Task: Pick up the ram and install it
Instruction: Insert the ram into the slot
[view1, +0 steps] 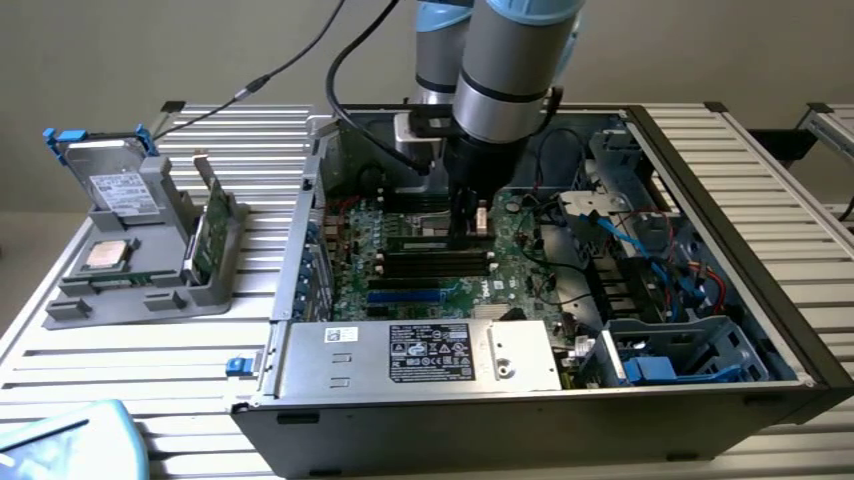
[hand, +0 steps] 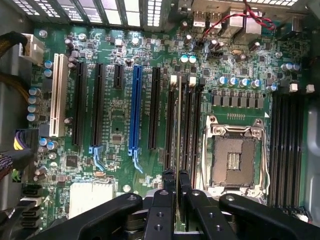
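Nearest the wrist camera, the black two-fingered pincer (hand: 177, 176) stands narrow, its fingertips closed on the end of the ram (hand: 179, 130). The ram is a long, thin circuit-board stick, seen here edge-on as a slim pale strip. It runs straight along one of the black memory slots (hand: 196, 125), lined up with it and flanked by white end latches. Whether it is fully seated cannot be told. Just beside this bank lies the square silver processor socket (hand: 232, 155), and beyond it a second bank of black slots. On the other side of the ram, the green motherboard (hand: 115, 125) carries black expansion slots, a blue one (hand: 134, 107) and a white one.

In the exterior view, the closest thing is a silver power-supply box with a black-and-white label (view1: 414, 355), set in the front of the open black computer case (view1: 747, 190). Behind it, the pincer (view1: 467, 228) is down over the motherboard on the grey-and-blue robot arm (view1: 514, 70). Toward the exterior view's left, on the ribbed metal tabletop (view1: 134, 350), a grey plastic holder (view1: 140, 290) carries a square silver processor chip (view1: 107, 257), a boxy silver drive (view1: 120, 185) and another upright green board stick (view1: 214, 235).
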